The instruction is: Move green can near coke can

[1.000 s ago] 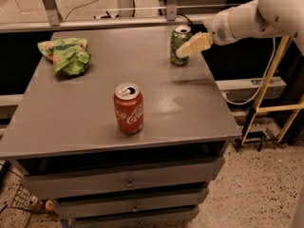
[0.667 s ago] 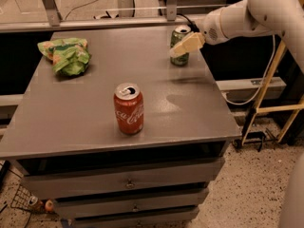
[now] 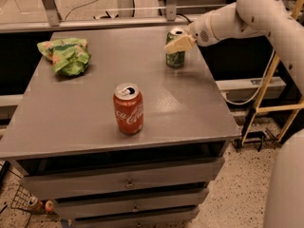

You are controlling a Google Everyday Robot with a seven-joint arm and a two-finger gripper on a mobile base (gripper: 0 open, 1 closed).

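Observation:
The green can (image 3: 175, 57) stands upright at the table's back right, dark green with pale markings and a silver top. My gripper (image 3: 179, 43) is at the can's upper part, reaching in from the right on the white arm (image 3: 247, 13), and its cream tip covers the can's upper front. The coke can (image 3: 128, 109), red with white script and an opened silver top, stands upright near the table's front middle, well apart from the green can.
A green and orange snack bag (image 3: 66, 56) lies at the back left of the grey table (image 3: 199, 113). Drawers are below the tabletop. A wooden frame (image 3: 270, 103) stands to the right of the table, and a rail runs behind it.
My gripper has moved left from the can's right side to over its upper front. The green can stands at about the same spot. The coke can has not moved.

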